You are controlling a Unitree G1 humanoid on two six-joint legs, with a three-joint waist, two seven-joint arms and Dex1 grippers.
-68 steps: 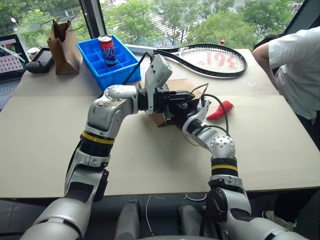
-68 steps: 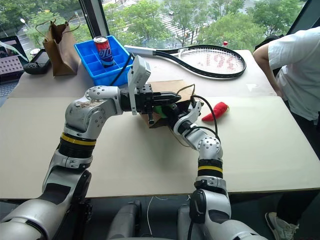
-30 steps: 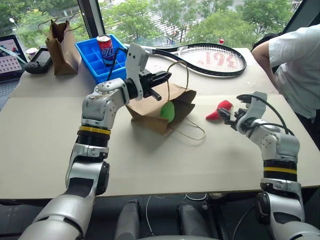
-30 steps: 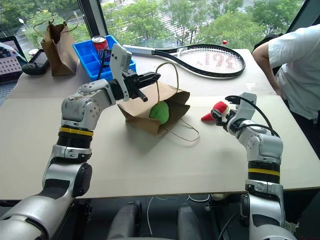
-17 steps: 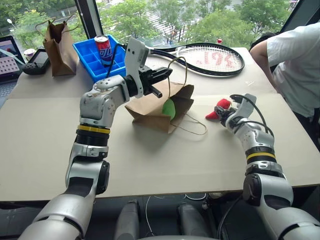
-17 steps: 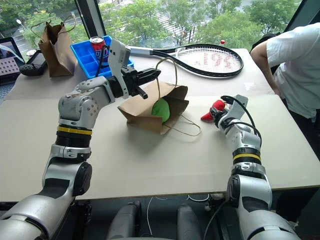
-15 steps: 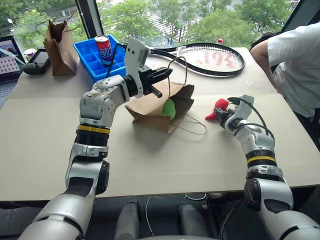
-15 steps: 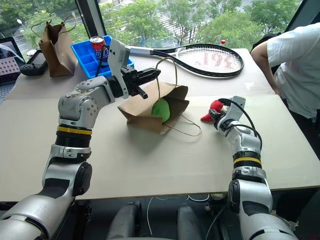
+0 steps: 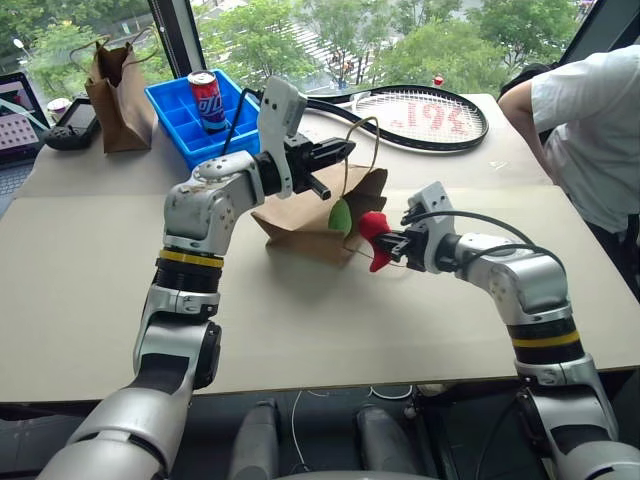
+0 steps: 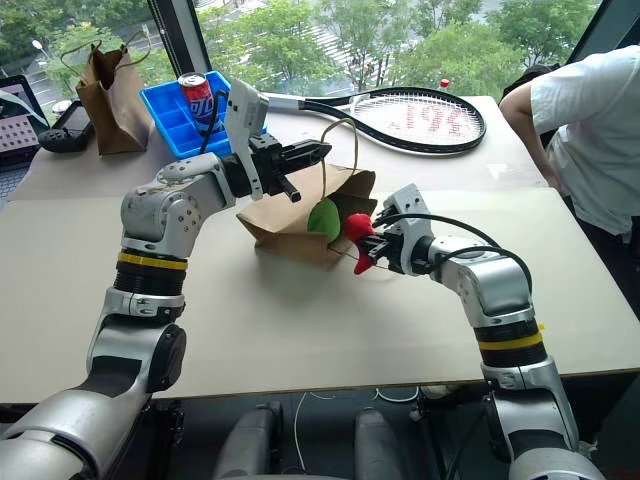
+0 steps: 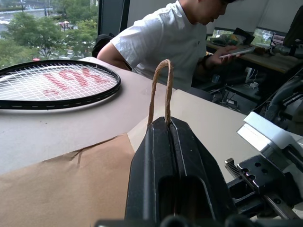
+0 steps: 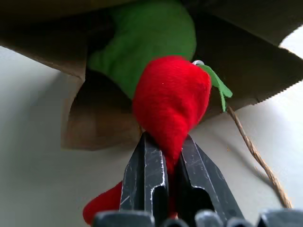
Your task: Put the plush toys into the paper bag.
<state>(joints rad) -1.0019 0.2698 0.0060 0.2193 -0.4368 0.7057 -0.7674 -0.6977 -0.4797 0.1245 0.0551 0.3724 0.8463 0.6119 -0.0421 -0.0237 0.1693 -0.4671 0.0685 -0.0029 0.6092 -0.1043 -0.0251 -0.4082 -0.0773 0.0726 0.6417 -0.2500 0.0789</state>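
The wide brown paper bag (image 9: 300, 215) lies on its side on the table, its mouth facing my right arm. My left gripper (image 9: 335, 153) is shut on one twine handle (image 11: 158, 90) and holds the upper edge of the mouth up. The green plush toy (image 9: 341, 214) sits just inside the mouth. The red chili plush toy (image 9: 374, 232) hangs right in front of the opening, close to the green one (image 12: 142, 42). My right gripper (image 12: 163, 142) is shut on the chili's narrow end. The second handle (image 12: 255, 153) trails on the table.
A narrower dark paper bag (image 9: 115, 85) stands at the back left, beside a blue tray (image 9: 190, 125) holding a soda can (image 9: 209, 100). A tennis racket (image 9: 420, 115) lies behind the bag. A person in a white shirt (image 9: 590, 110) leans at the table's right edge.
My right gripper shut on the red chili toy at the right and carried it left to the bag's mouth. The left gripper kept hold of the handle.
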